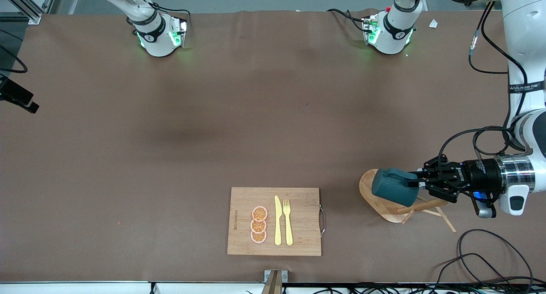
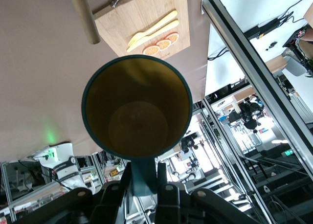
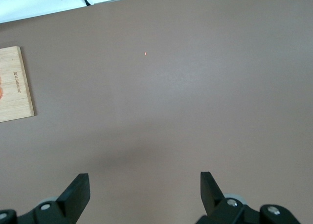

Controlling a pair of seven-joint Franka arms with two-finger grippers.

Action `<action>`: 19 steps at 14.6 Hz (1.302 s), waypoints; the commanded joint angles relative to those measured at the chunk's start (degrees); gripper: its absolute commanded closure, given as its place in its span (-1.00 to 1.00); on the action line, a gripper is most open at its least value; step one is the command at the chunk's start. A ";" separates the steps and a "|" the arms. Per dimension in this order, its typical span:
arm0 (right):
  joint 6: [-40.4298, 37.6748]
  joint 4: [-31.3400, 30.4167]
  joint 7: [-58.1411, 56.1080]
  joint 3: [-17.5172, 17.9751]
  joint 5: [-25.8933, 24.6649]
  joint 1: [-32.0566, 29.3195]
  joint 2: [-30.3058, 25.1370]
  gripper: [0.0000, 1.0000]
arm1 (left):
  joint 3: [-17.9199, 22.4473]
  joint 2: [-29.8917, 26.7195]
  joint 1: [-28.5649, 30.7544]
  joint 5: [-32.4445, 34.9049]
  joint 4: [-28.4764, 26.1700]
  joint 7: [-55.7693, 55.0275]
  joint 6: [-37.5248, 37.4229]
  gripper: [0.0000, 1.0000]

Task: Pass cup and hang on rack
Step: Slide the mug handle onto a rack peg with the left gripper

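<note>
Left gripper over the rack, jaws pinching the handle of the cup. Cup held on its side in the air above the oval base, apparently not touching any peg. Right gripper waiting over bare table, jaws spread wide, nothing between. Cutting board with knife, fork and orange slices toward the right arm's end from the rack.

We see even, bright overhead light on the brown table, with soft shadows beside the cutting board. Green lamps glow at both arm bases. In the left wrist view, windows to the right of the cup glare white.
</note>
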 commanded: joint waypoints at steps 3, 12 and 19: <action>-0.28 0.37 0.69 0.52 0.83 -0.45 -0.16 -1.00 | -0.39 2.28 1.00 -3.89 0.03 0.52 -2.59 0.98; -0.28 0.37 0.69 0.61 0.83 -0.36 -0.16 -1.00 | -0.30 3.60 3.02 -7.40 -0.41 -0.98 -3.12 0.98; -0.36 0.37 0.60 0.52 0.65 -0.63 -0.16 -1.00 | -0.30 5.36 4.16 -8.90 -0.24 -5.46 -3.12 0.98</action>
